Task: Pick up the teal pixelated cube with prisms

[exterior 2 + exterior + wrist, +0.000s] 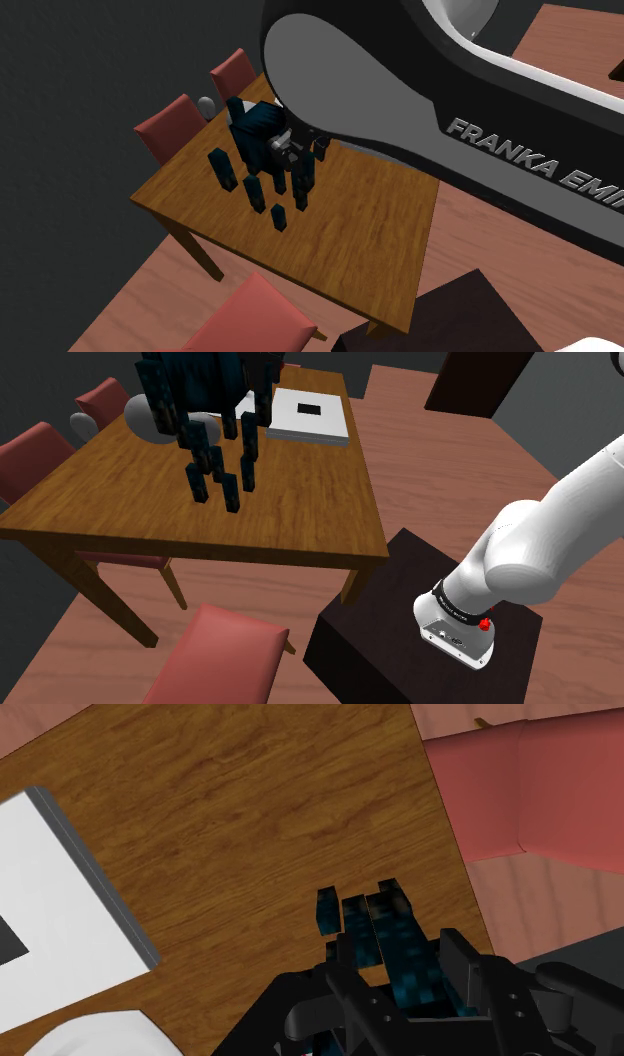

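Chairs [40, 457], red, stand at the shoulder view's far left, against the desk [300, 512]. Next along, a grey rounded object [150, 420] sits on the far part of the desktop. Just beside it is the teal pixelated cube [200, 397], its dark prisms [225, 482] hanging down toward the wood. I judge it clear of the desk, but I cannot confirm a gap under the lowest prisms. A white flat slab [330, 420] lies just to its right. Far right: the stand [390, 632] and the white arm [530, 552].

Wrist view: the claw [400, 966] is clamped on the cube's teal body, one finger on each side.

Risks, my judgement:
- The hold looks to be on a blocky, uneven part, so a quick move could let the cube twist or slip.
- The hanging prisms could snag the slab or the grey object on a low sideways pass.

I would go straight up, slowly
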You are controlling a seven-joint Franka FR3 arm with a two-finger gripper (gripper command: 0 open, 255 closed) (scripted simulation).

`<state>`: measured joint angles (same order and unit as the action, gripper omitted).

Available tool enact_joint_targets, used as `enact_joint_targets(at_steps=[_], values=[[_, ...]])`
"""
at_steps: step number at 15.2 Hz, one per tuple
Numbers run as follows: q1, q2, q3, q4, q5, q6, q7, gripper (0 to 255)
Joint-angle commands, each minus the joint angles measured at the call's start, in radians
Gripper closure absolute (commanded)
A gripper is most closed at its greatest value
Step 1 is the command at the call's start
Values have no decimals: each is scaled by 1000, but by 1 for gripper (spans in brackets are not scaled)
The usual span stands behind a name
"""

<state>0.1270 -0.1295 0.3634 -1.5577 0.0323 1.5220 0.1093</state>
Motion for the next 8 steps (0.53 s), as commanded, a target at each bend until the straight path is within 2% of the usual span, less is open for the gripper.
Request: enact_joint_targets(at_steps=[1,8], values=[[0,0,0,-2,0,1,0,255],[0,8,1,21,-2,-15,1,255]])
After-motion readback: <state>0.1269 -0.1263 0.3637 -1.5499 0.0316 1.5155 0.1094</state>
